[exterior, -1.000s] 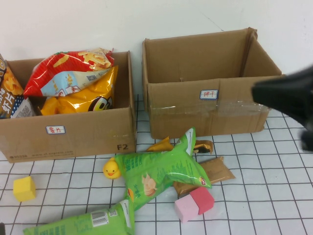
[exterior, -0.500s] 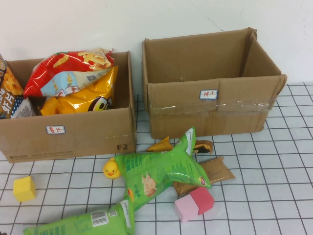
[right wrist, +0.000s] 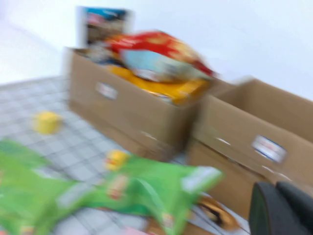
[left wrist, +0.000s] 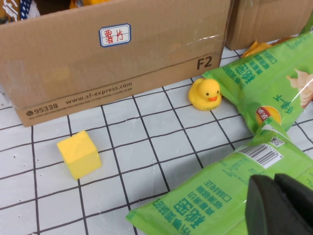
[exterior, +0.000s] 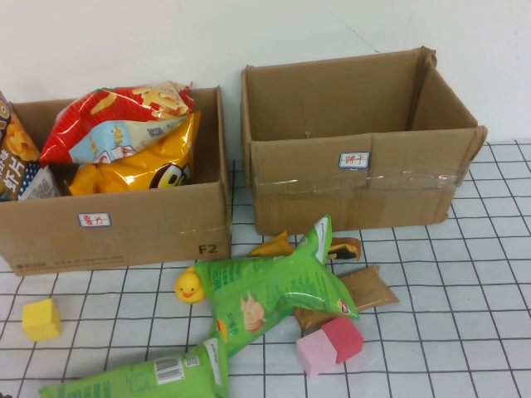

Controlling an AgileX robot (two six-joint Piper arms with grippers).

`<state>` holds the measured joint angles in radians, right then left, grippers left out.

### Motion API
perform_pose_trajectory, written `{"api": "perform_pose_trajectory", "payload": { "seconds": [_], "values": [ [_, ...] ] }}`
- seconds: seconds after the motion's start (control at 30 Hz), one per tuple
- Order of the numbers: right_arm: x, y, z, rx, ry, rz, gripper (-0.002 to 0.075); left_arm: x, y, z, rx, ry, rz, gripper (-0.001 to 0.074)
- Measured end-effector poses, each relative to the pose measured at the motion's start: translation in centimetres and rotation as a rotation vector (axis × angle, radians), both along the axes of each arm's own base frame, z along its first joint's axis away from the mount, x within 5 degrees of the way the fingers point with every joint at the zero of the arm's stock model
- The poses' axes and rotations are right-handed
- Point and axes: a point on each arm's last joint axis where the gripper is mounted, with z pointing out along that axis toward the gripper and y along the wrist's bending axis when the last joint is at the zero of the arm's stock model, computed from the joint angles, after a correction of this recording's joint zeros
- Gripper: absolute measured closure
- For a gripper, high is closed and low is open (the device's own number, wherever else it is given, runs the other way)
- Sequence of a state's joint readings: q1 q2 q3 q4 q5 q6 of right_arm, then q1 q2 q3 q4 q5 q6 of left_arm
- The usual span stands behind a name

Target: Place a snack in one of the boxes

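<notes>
- Since a second ago, my right arm has pulled out of the high view; it was a dark blur over the right box's front right corner, now gone from that view.
- Right gripper (right wrist: 281, 208) shows only in its own wrist view, jaws together, holding nothing, well above the table items and facing the boxes.
- Left gripper (left wrist: 279, 203) jaws together too, empty, hovering well above the near green foil snack bag with barcode (left wrist: 215, 196).
- Second green crinkled snack bag (exterior: 270, 290) lies on the gridded table (exterior: 465, 332) in front of both boxes, partly over a brown flat packet (exterior: 369, 290); small yellow rubber duck (exterior: 189, 286) touches its left edge.
- Left brown cardboard box (exterior: 116, 224) already stuffed with red and yellow chip bags (exterior: 124, 133); right brown cardboard box (exterior: 357, 186) looks empty from here.
- Yellow foam cube (exterior: 40, 319) and pink foam block (exterior: 329, 344) are distractors, not snacks.
- Step, my guess: between moves, nothing picked yet.
- Next needs: open a gripper, drop onto a green bag, pinch an edge, lift clear of the duck, carry over a box wall.
</notes>
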<state>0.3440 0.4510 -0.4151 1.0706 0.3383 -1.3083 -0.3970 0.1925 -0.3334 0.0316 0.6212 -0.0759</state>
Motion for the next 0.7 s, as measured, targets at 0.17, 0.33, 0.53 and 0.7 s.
{"api": "perform_pose_trajectory", "payload": {
  "seconds": [0.17,0.33,0.53,0.7],
  "values": [
    [0.2,-1.1,-1.8,0.017,-0.027,-0.133,0.0726,0.0,0.0,0.0,0.000,0.000,0.000,0.0737],
    [-0.4,-2.3,-2.0,0.061,-0.104,-0.235,0.0726,0.0,0.0,0.0,0.000,0.000,0.000,0.0737],
    [-0.7,-3.2,-4.2,0.122,-0.075,-0.326,0.0726,0.0,0.0,0.0,0.000,0.000,0.000,0.0737],
    [-1.2,-4.4,-6.9,0.207,0.054,-0.467,0.0726,0.0,0.0,0.0,0.002,-0.001,-0.001,0.0737]
  ]
}}
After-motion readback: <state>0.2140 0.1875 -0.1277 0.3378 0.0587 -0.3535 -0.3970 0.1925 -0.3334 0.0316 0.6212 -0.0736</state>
